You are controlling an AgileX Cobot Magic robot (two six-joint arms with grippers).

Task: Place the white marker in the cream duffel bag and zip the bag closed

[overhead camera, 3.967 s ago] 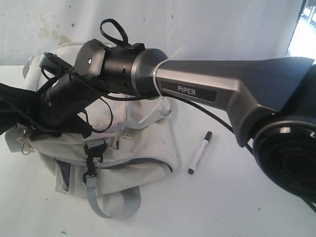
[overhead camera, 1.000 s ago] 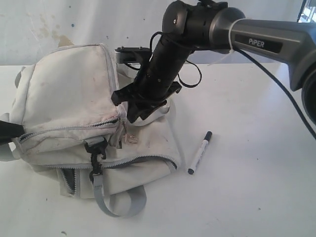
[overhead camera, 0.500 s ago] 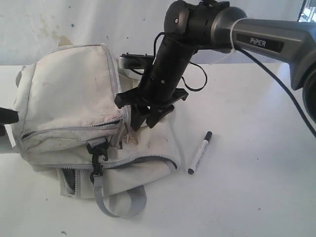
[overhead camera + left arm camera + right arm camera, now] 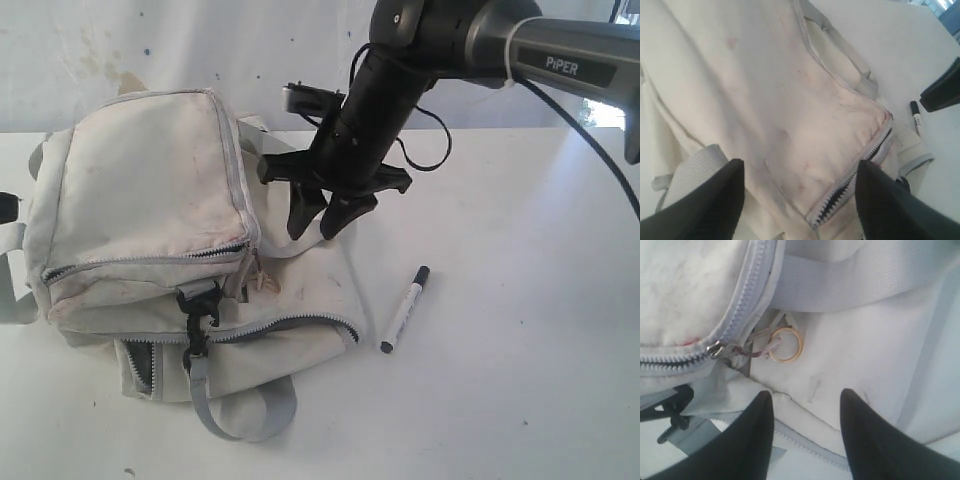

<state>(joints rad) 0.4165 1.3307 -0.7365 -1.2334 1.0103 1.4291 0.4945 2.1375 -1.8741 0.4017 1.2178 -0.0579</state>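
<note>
The slim, black-capped white marker (image 4: 404, 310) lies on the smooth desk (image 4: 500, 400) beside the soft, stained cream duffel bag (image 4: 150, 190); right gripper (image 4: 318, 228) and left gripper (image 4: 800, 205) are spread, empty.

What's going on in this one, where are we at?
The right gripper, open and empty, hovers over the cream duffel bag near a zipper's gold ring. The left gripper, also open, hangs above the bag. The white marker lies on the table beside the bag, not yet picked up.
</note>
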